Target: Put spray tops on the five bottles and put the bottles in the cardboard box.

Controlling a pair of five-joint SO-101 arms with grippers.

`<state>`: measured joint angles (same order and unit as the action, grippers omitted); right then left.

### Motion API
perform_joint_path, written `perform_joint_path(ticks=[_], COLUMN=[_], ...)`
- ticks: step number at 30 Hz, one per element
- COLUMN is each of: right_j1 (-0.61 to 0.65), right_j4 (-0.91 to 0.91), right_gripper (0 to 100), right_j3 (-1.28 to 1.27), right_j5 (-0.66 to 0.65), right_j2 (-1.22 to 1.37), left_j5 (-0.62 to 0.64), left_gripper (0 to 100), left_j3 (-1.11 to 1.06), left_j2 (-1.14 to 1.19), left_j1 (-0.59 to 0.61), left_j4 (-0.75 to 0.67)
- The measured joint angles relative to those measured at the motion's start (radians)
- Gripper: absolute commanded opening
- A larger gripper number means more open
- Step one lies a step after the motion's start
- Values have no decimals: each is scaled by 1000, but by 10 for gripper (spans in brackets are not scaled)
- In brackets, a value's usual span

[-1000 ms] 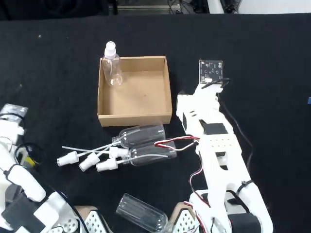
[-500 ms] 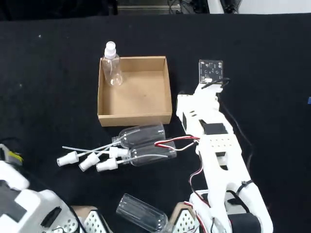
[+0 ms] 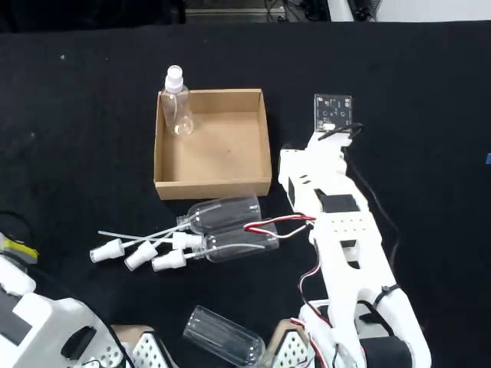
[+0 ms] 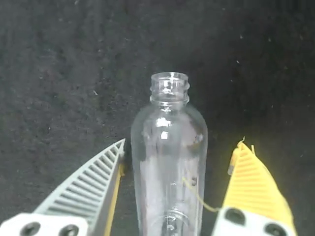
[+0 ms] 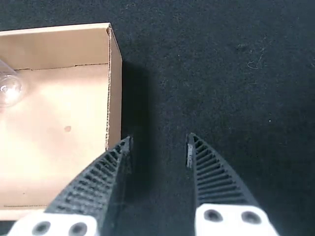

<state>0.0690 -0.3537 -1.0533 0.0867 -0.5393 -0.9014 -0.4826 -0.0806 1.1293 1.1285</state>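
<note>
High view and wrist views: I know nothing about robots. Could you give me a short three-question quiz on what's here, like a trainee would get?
1. True or false: the boxed bottle, in a corner of the box, has a spray top on.
2. Pick one: the near bottle, which sits inside the left tool, has A) a spray top, B) an open neck, C) a cork.
3. Fill in: the right tool, above the table beside the box, is ___ (open or shut).

Key: 1 true; 2 B; 3 open.
</note>
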Motion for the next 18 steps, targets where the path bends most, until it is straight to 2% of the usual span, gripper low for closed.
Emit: perform_joint_path(ticks=[7,18], right_j1=[0,0], right_j4=[0,0], right_gripper=[159,159], right_j3=[0,0], right_j5=[0,0], right_j2=[0,0], left_j5=[-130,-132], left_gripper=[311,310], left_j3=[0,-87], left_j2=[0,0], left_j1=[0,0], left_j4=[-5,-137])
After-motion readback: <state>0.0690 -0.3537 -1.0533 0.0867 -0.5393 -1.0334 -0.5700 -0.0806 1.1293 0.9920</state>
